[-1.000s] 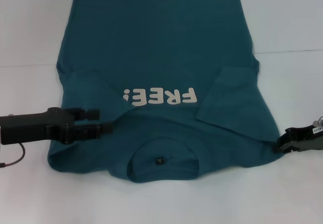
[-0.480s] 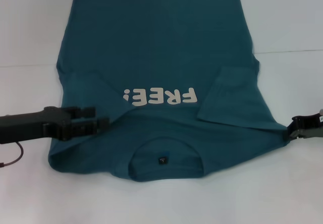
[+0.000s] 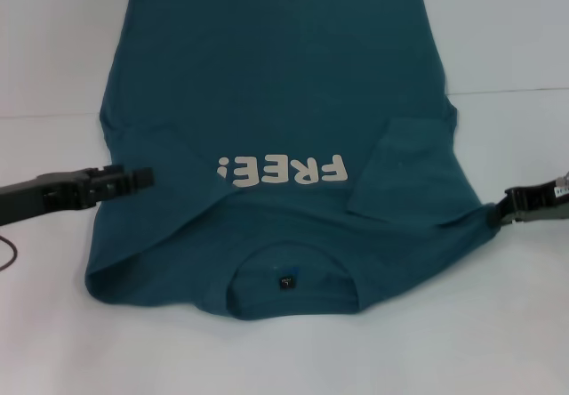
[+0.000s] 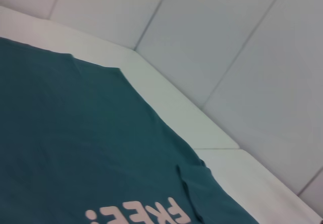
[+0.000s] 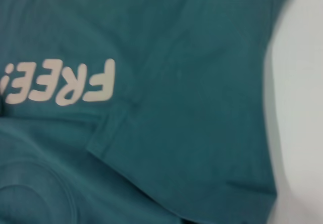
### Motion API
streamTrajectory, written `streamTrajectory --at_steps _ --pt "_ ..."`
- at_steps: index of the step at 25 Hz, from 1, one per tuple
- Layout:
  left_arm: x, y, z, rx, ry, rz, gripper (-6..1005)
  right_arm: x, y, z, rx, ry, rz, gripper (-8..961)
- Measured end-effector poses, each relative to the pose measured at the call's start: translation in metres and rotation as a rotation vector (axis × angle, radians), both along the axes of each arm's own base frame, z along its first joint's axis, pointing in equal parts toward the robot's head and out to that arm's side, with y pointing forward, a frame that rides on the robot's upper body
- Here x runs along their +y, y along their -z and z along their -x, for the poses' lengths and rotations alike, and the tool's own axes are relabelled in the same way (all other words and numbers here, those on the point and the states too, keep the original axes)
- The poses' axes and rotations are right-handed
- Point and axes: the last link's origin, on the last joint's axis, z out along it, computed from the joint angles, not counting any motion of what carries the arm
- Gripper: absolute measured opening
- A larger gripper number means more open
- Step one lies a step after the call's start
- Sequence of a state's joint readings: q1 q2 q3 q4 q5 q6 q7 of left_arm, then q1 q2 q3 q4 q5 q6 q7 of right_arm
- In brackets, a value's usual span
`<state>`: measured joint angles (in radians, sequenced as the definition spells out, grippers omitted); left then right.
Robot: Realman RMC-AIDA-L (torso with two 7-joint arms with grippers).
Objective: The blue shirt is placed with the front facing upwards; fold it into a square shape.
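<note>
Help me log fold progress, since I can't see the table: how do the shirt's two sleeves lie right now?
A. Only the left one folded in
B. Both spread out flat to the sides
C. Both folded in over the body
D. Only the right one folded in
C: on the blue shirt, the right sleeve lies over the chest beside the FREE! lettering, and the left sleeve is turned in too.

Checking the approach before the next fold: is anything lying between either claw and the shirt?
Nothing visible. The left claw hangs over the shirt at its left edge, and the right claw sits at the shirt's right edge. Only bare white table surrounds the shirt.
</note>
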<state>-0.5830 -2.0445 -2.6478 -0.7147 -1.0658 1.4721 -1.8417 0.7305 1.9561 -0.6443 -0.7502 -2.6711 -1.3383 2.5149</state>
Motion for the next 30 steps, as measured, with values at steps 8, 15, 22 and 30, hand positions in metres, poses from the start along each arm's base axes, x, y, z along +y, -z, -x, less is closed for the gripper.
streamTrajectory --at_steps 8,15,22,30 --pt "0.0 -0.019 0.005 -0.044 -0.181 -0.022 696 0.005 -0.005 0.006 -0.021 -0.071 -0.019 42" --pt "-0.006 -0.021 0.016 -0.006 -0.36 0.081 693 0.007 -0.005 0.011 -0.031 -0.11 -0.013 42" --pt "-0.014 -0.018 0.027 -0.004 -0.509 0.149 690 0.01 -0.003 0.019 -0.03 -0.134 0.008 41" --pt "-0.014 -0.029 0.034 -0.018 -0.601 0.148 687 0.011 -0.003 0.021 -0.027 -0.15 0.013 41"
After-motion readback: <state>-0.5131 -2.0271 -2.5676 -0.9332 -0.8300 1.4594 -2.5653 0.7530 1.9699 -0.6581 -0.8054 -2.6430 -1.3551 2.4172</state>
